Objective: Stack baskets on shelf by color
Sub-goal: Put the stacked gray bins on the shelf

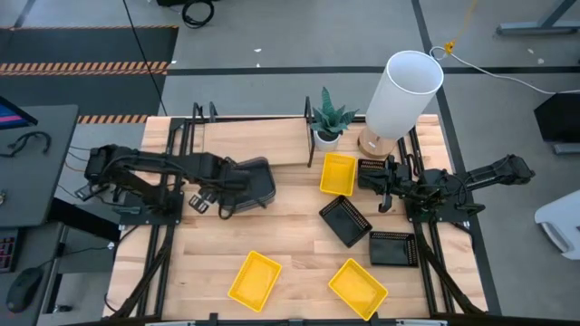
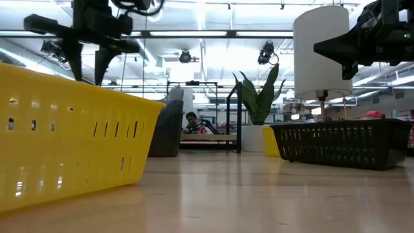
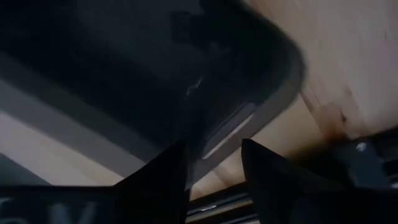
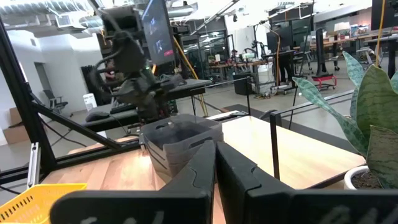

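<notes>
Nearest us on the table (image 1: 299,249) lie 2 yellow baskets (image 1: 255,278) (image 1: 357,288). Beyond them we see 2 black mesh baskets (image 1: 345,220) (image 1: 392,247). Farther back, our left gripper (image 3: 214,165) hangs with its fingers parted just above the rim of the dark grey basket stack (image 1: 249,184), gripping nothing. Our right gripper (image 4: 216,163) waits clenched and empty near a third yellow basket (image 1: 338,173) and a third mesh basket (image 1: 372,172). The shelf (image 1: 263,140) runs behind, with a plant (image 1: 328,118) and a lamp (image 1: 401,94) on the table to its right.

Left arm hides part of the grey basket stack (image 1: 256,181).
</notes>
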Tool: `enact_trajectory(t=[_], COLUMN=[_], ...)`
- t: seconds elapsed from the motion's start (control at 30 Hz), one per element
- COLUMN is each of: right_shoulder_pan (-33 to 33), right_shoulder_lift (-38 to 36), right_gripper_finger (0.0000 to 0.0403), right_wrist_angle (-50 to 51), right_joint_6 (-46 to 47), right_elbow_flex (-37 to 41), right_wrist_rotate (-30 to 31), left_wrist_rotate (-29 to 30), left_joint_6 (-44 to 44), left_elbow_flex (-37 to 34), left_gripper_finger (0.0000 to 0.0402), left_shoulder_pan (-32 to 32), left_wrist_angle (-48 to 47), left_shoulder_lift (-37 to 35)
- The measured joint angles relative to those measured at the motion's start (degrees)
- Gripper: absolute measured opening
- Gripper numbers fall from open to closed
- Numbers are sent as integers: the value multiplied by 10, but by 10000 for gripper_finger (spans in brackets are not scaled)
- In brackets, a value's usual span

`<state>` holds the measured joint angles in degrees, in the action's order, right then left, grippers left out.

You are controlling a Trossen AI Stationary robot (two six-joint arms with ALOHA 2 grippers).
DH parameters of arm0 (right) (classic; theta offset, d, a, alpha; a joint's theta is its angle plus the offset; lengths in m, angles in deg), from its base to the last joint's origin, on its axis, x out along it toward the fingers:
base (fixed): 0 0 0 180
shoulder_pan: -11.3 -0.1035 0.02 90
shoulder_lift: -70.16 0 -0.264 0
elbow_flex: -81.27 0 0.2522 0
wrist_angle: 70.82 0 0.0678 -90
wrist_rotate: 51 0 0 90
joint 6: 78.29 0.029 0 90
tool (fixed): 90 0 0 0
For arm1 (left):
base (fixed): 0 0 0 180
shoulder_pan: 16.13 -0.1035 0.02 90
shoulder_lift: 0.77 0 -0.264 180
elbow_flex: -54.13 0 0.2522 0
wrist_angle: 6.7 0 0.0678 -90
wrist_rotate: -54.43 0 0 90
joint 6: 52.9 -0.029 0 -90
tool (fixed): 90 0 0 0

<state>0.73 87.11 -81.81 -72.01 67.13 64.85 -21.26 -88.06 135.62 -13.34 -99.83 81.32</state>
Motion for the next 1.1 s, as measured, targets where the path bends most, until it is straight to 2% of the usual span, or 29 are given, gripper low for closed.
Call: enact_trajectory(t=[0.27, 0.43, 0.57, 0.77, 0.9, 1.1], right_shoulder_pan=[0, 0, 0, 0, 0, 0], right_shoulder_lift=[0, 0, 0, 0, 0, 0], right_gripper_finger=[19, 19, 19, 19, 19, 19], right_wrist_angle=[0, 0, 0, 0, 0, 0], right_joint_6=[0, 0, 0, 0, 0, 0], right_elbow_flex=[0, 0, 0, 0, 0, 0], right_wrist_rotate=[0, 0, 0, 0, 0, 0], left_wrist_rotate=[5, 18, 53, 90, 73, 39], left_joint_6=[17, 10, -44, -80, -71, -45], left_elbow_flex=[-4, -69, -133, -185, -186, -186], left_gripper_finger=[215, 250, 254, 228, 198, 131], left_shoulder_pan=[32, 35, 43, 59, 59, 59], left_wrist_angle=[-8, 5, 61, 150, 161, 168], left_shoulder_lift=[0, 0, 0, 0, -1, -1])
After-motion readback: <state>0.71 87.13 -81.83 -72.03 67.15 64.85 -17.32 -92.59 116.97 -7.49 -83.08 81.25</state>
